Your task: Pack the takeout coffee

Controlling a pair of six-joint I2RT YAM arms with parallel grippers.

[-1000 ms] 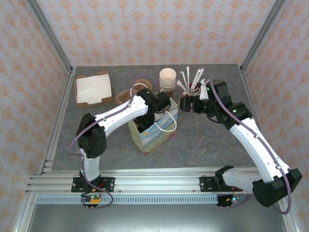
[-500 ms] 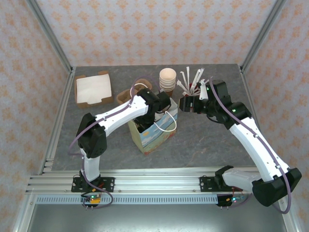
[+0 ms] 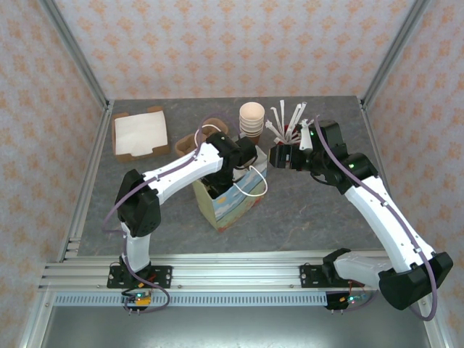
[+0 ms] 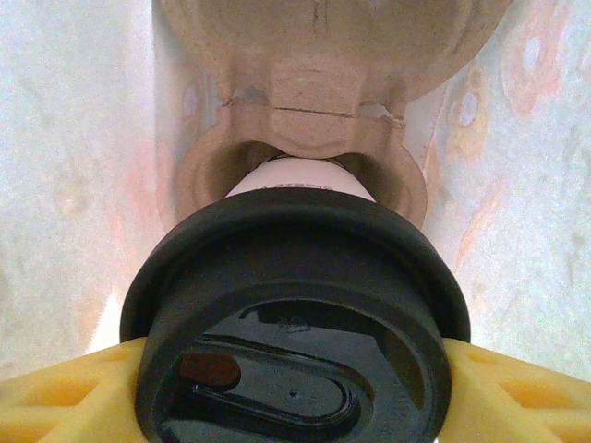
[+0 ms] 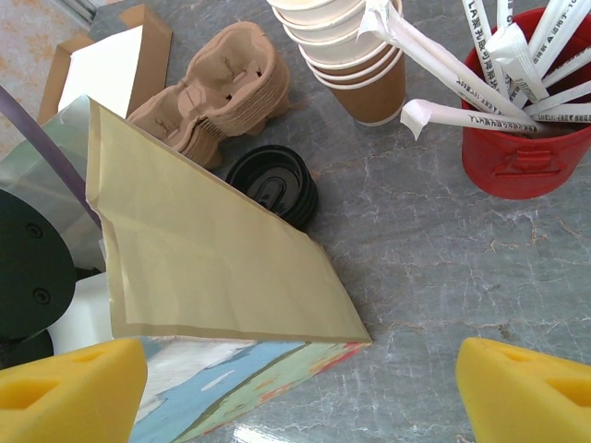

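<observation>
We find the takeout coffee [image 4: 295, 305] inside the paper bag [image 3: 235, 203], which stands upright near the middle of the bench [image 3: 312, 210]. In the left wrist view the cup sits upright in a pocket of a pulp carrier [image 4: 314, 83] at the bottom of the bag. Its black lid [image 4: 286, 369] is on, and a band of pale cup wall [image 4: 300, 180] shows below it.

The left arm reaches down into the bag's open top. The left gripper [image 4: 295, 406] straddles the lid, with one yellow pad [image 4: 65, 392] against each side of the rim. The jaws stand about a lid's width apart. We cannot tell whether the pads press on the lid or merely flank it.

The right gripper [image 5: 305, 388] hangs beside the bag's far right corner. Its jaws are spread wide and nothing lies between them. One pad is over the bag's printed side, the other over bare bench.

Other items noted:
- A stack of lidless cups [image 5: 360, 65] stands near the far edge.
- A red cup of wrapped stirrers [image 5: 517, 138] stands just to the right of that stack.
- Spare black lids [image 5: 272, 185] lie between the bag and the stack.
- Nested pulp carriers [image 5: 222, 92] lie beside the spare lids, toward the far edge.
- A box of napkins [image 3: 140, 135] occupies the far left corner
</observation>
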